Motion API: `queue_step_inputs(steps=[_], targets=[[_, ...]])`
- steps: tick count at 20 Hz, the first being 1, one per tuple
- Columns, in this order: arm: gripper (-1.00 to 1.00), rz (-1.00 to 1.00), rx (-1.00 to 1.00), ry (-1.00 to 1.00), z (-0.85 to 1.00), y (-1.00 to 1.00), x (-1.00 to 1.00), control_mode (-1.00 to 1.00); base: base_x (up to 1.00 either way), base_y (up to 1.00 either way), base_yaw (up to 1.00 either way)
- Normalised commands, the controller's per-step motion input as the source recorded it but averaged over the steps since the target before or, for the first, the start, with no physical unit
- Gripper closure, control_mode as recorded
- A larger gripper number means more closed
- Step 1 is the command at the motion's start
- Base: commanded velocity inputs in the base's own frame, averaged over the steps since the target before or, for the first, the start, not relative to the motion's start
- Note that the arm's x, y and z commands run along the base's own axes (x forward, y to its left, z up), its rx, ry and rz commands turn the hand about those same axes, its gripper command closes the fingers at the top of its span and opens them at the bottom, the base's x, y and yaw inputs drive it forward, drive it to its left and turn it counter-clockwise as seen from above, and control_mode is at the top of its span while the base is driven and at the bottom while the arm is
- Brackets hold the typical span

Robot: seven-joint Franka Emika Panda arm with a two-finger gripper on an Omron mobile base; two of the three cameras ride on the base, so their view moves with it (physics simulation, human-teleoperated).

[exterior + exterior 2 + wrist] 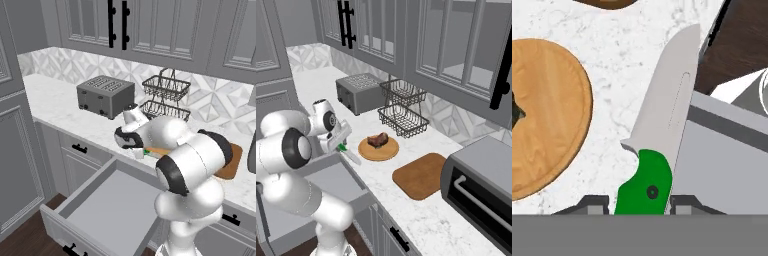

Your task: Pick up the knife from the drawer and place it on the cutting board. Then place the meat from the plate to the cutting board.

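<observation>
Green-handled knife sits clamped in the gripper over the counter's front edge, beside the open drawer. Ahead lies the plate with meat; toaster and wire rack stand behind, cutting board right.

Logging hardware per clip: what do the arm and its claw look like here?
A glossy white arm built of rounded, bulbous segments, with dark grey to black rings and round caps at the joints. The claw sits on a white hand and ends in two small dark finger tips. No cables are visible.
</observation>
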Motion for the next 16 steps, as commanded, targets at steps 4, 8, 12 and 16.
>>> queue_step_inputs(steps=[4, 8, 12, 16], targets=[[1.00, -0.48, -0.15, -0.46, -0.54, -0.44, 0.00, -1.00, 0.00, 0.00, 0.00], [1.00, -0.45, -0.02, -0.25, -0.03, -0.56, 0.22, -1.00, 0.00, 0.00, 0.00], [1.00, -0.41, 0.00, -0.18, 0.00, -0.66, 0.31, -1.00, 0.00, 0.00, 0.00], [1.00, -0.36, 0.00, -0.12, 0.00, -0.76, 0.23, -1.00, 0.00, 0.00, 0.00]])
